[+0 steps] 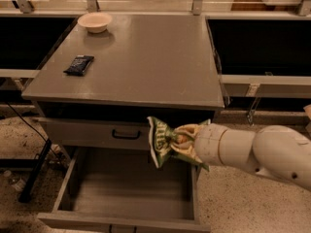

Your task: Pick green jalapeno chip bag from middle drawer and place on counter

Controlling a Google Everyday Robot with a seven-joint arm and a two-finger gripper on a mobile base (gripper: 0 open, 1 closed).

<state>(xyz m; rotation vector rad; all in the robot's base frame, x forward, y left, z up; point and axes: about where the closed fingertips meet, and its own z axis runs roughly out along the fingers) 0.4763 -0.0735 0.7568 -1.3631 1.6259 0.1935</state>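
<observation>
My gripper [182, 141] is shut on the green jalapeno chip bag [161, 142] and holds it in the air above the right part of the open middle drawer [126, 191]. The bag is crumpled, with white lettering facing left. It hangs in front of the upper drawer front, just below the front edge of the counter [141, 57]. My white arm [252, 152] reaches in from the right. The drawer's grey inside is bare.
A dark navy packet [78, 64] lies on the counter's left side and a pale bowl [95, 21] stands at its back left. The shut upper drawer front has a black loop handle [126, 134]. Black cables run on the speckled floor at left.
</observation>
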